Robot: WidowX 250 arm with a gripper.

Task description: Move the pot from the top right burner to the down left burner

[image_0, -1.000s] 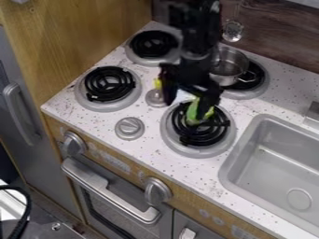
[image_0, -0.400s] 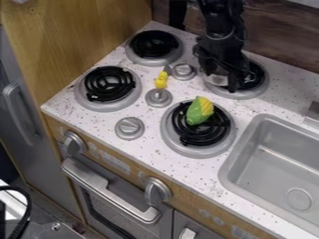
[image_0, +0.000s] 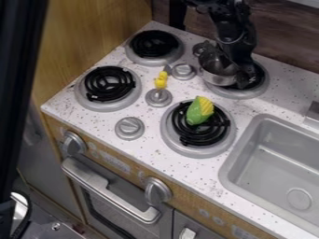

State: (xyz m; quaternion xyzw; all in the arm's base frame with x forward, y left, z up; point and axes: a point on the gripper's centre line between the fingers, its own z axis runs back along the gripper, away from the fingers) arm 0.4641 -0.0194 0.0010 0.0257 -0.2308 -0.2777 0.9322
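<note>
- Now the black hand [image_0: 239, 73] is at the top right burner [image_0: 261, 86], right against the metal pot [image_0: 217, 68]. A second ago it was over the lower right burner [image_0: 198, 150].
- Pot has shifted: it sat further right on that burner; now its bowl is at the burner's left side and looks tipped. Can't tell if its base is off the coils.
- Hand state: can't tell if it's apart, together or clamped on the pot. The pot's shift says contact was made, not that there's a grip.
- For the task: approach looks done, grasp or first lift in hand, transfer still to do. Target is the down left burner [image_0: 109, 84], across the desk [image_0: 148, 122].
- Next: confirm the hold, level the pot, raise it enough to pass over the knobs.
- Watch the yellow toy [image_0: 161, 80] by the middle knob [image_0: 159, 97]; a low path could clip it. Toy corn [image_0: 200, 111] lies on the lower right burner, same place as before.
- Risk: a tipped pot may swivel or slip if the grip is shallow.
- Also new: dark upright shape [image_0: 20, 79] at the left edge, can't identify.
</note>
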